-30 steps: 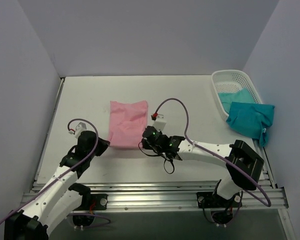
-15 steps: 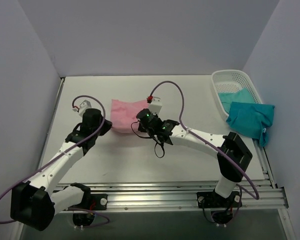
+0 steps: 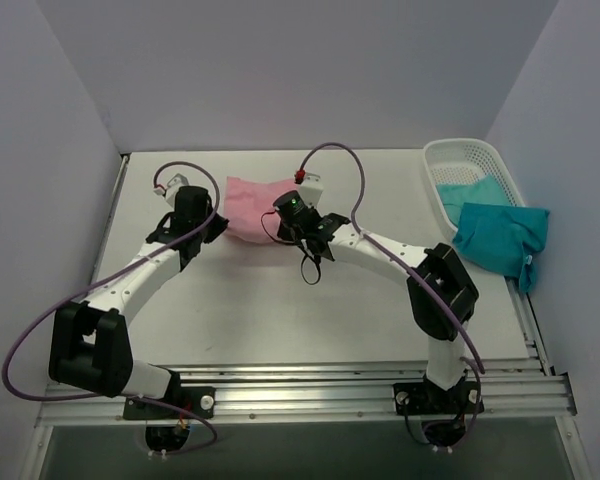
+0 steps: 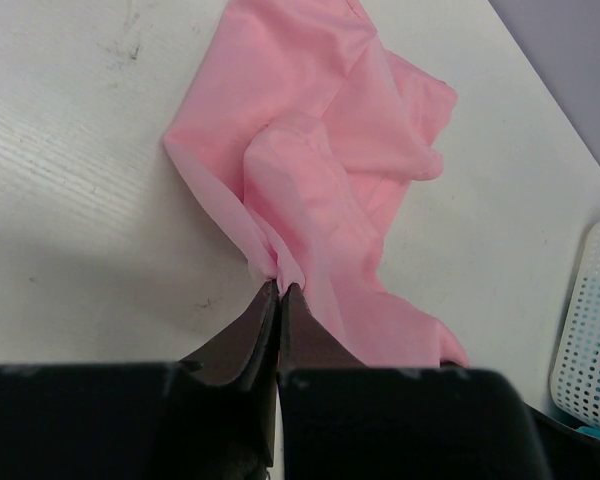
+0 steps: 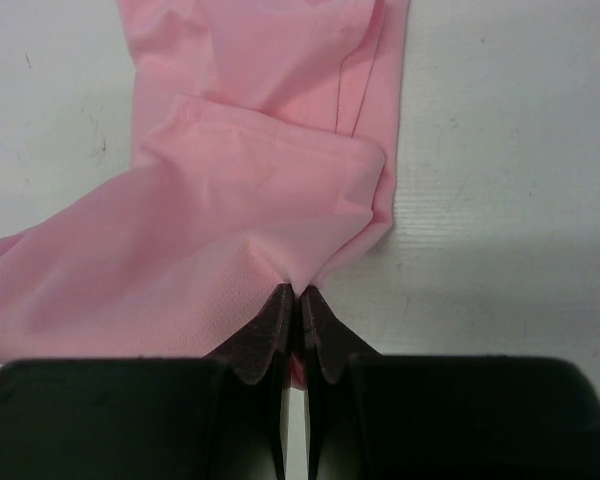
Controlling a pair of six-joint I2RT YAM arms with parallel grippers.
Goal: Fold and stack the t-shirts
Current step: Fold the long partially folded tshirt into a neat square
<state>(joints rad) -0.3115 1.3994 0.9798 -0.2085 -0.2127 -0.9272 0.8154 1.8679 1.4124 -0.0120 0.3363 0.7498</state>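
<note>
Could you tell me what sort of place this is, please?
Probably a robotics lab test cell: plain grey walls boxing in a white table, white-and-black robot arms bolted to a metal rail, and a white lattice plastic basket with teal t-shirts.

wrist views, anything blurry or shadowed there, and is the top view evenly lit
Left wrist: the pink t-shirt is sharp, while the black body of the left gripper at the bottom edge is soft and featureless. Right wrist: same, with a soft shadow band on the table beside the right gripper. Top external: even diffuse light, no glare, faint shadows only.
</note>
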